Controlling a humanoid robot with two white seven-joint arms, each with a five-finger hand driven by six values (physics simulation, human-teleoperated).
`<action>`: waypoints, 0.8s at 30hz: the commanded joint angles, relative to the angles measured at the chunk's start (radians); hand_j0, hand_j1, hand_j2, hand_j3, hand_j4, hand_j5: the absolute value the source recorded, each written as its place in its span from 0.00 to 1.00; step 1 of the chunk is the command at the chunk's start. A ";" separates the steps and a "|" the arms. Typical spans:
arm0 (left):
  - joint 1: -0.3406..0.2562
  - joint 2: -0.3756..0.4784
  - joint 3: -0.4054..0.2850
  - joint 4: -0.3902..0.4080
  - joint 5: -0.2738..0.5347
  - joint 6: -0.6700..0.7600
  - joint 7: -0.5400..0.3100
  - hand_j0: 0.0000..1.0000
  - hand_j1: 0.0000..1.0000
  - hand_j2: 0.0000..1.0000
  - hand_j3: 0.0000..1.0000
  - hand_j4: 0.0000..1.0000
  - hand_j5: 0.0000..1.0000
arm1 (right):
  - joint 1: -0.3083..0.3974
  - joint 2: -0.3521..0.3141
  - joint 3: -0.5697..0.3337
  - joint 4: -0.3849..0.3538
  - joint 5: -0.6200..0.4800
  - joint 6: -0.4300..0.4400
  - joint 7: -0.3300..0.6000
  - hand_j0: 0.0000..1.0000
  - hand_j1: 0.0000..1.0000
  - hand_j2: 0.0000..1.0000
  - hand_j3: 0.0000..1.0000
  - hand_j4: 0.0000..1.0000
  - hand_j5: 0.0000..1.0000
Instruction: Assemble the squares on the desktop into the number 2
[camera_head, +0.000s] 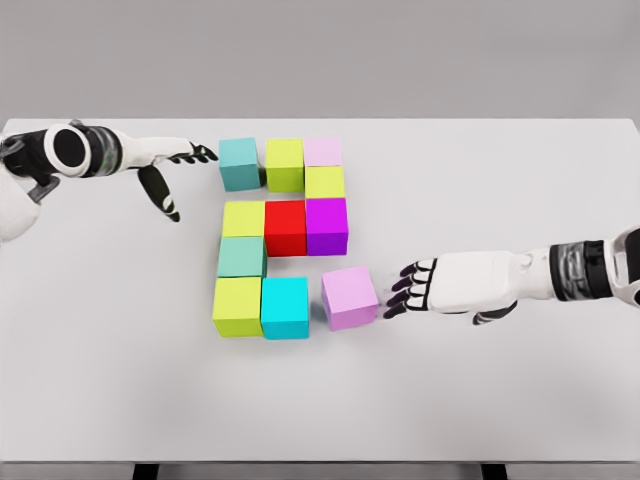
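Observation:
Coloured cubes sit in the middle of the white table (500, 180). Top row: teal cube (239, 164), yellow-green cube (284, 164), pale pink cube (322, 152). Below it a yellow cube (325, 183). Middle row: yellow cube (243, 218), red cube (285, 227), magenta cube (327, 225). Under these, a teal-green cube (242, 257), then a yellow-green cube (237, 306) and a cyan cube (285, 307). A lilac cube (349, 297) stands slightly rotated, a small gap right of the cyan one. My right hand (405, 288) is open, fingertips just right of the lilac cube. My left hand (180, 165) is open beside the top teal cube.
The table's front edge runs along the bottom of the view, with dark legs showing under it. A plain grey wall stands behind the far edge.

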 joint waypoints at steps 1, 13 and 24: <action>0.000 -0.015 -0.001 0.004 -0.001 -0.001 0.000 1.00 1.00 1.00 1.00 1.00 1.00 | 0.000 -0.040 0.000 0.000 -0.006 0.002 0.000 1.00 1.00 1.00 1.00 1.00 1.00; -0.002 -0.045 0.002 0.099 -0.053 -0.011 0.000 1.00 1.00 1.00 1.00 1.00 1.00 | -0.101 0.069 -0.001 0.227 -0.003 0.002 0.000 1.00 1.00 1.00 1.00 1.00 1.00; -0.009 -0.068 0.001 0.097 -0.072 -0.014 0.000 1.00 1.00 1.00 1.00 1.00 1.00 | -0.100 0.089 0.061 0.119 -0.001 0.002 0.000 1.00 1.00 1.00 1.00 1.00 1.00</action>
